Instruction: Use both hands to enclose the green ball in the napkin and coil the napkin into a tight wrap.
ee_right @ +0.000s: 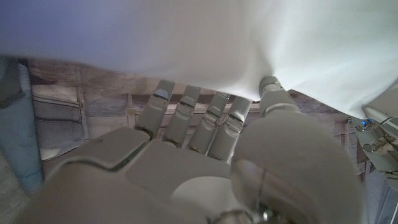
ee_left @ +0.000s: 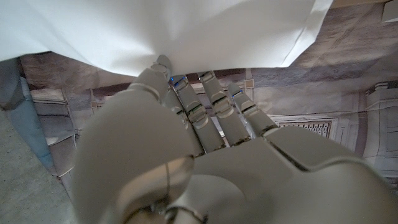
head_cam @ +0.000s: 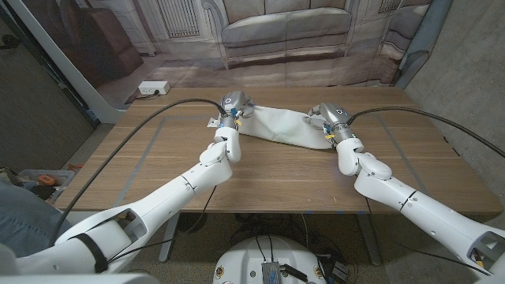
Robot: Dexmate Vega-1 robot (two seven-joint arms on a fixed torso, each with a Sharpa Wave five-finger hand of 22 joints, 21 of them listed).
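Stretching the white napkin [head_cam: 278, 126] between them, the left hand [head_cam: 230, 110] and the right hand [head_cam: 331, 120] each grip one end of the cloth, which spans the far middle of the wooden table [head_cam: 284, 177]. Both wrist views show fingers [ee_left: 214, 109] and fingers [ee_right: 186, 112] closed into bunched fabric. The green ball cannot be seen; it is probably already enclosed in the folded cloth, though this cannot be confirmed. By this reading the enclosing is done, and the twisting into a tight wrap remains, since the cloth looks loose and uncoiled. Behind the table hangs a backdrop printed with a sofa [head_cam: 286, 28]; a power strip [head_cam: 153, 88] lies on the table's far left corner.
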